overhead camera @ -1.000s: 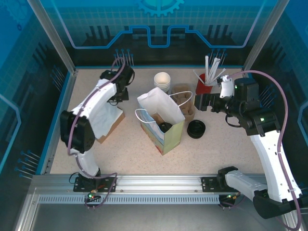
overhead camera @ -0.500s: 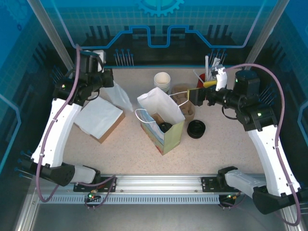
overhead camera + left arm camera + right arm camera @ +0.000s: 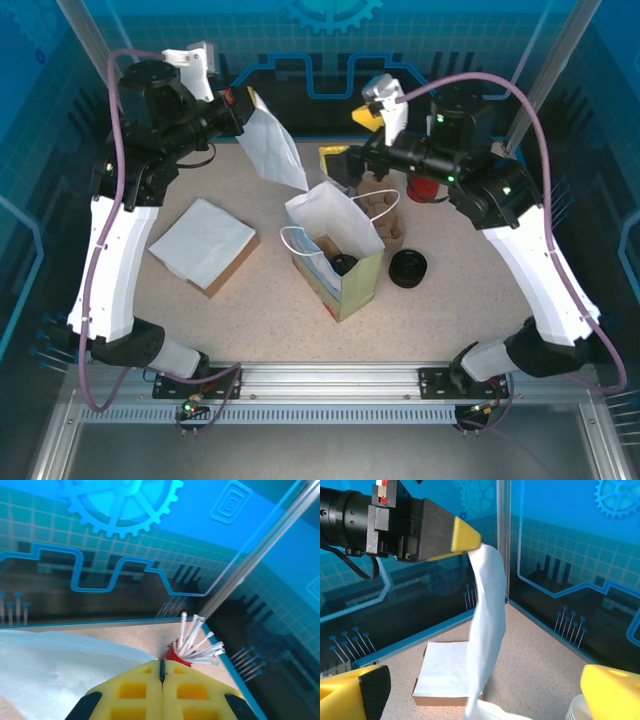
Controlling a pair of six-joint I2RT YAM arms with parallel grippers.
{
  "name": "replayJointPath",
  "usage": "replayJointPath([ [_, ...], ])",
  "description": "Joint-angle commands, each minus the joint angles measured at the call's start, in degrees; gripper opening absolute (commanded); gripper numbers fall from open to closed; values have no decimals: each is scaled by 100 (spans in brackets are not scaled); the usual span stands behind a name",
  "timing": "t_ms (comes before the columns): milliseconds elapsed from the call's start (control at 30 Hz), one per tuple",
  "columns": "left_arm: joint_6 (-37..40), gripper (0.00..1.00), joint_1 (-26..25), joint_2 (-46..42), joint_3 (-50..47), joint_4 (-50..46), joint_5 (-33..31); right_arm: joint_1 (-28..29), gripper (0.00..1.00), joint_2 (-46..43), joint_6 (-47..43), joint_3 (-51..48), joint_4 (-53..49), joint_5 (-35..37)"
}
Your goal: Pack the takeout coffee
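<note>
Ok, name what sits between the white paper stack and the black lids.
Top view: the open bag stands between white paper stack and black lids.

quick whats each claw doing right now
Left claw: closed, holding a white paper sheet.
Right claw: open, holding nothing.
</note>
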Motion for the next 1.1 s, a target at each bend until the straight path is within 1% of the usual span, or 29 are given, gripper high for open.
replayJointPath([
  [0, -337, 0, -106, 150, 261, 147, 406, 324, 100, 357, -114, 448, -101, 404],
  [133, -420, 0, -186, 168, 266, 191, 471, 510, 100, 811, -120, 828, -136, 648],
  [267, -455, 0, -216, 162, 266, 218, 495, 520, 100, 1191, -299, 1111, -172, 977],
  [467, -529, 0, -236, 157, 267, 224, 612, 521, 99, 1838, -413, 1723, -633, 924],
  [500, -531, 0, -240, 151, 266, 229, 614, 519, 96, 1911, -417, 1769, -687, 941],
  [567, -538, 0, -241, 128, 266, 215, 616, 521, 88, 1979, -431, 1828, -733, 951],
  [667, -528, 0, -242, 116, 266, 193, 605, 516, 68, 2007, -440, 1887, -808, 915],
  [800, -520, 0, -241, 78, 280, 199, 627, 511, 39, 2032, -471, 1886, -888, 962],
  [933, -489, 0, -241, 25, 310, 193, 653, 500, 4, 2058, -475, 2032, -987, 1007],
  [967, -480, 0, -241, 3, 320, 191, 666, 498, 0, 2052, -492, 2102, -1029, 1019],
  [1000, -475, 0, -241, -33, 328, 202, 690, 497, 0, 2046, -506, 2188, -1102, 1032],
  [1067, -444, 12, -241, -109, 336, 235, 718, 483, 0, 1992, -539, 2413, -1274, 1087],
])
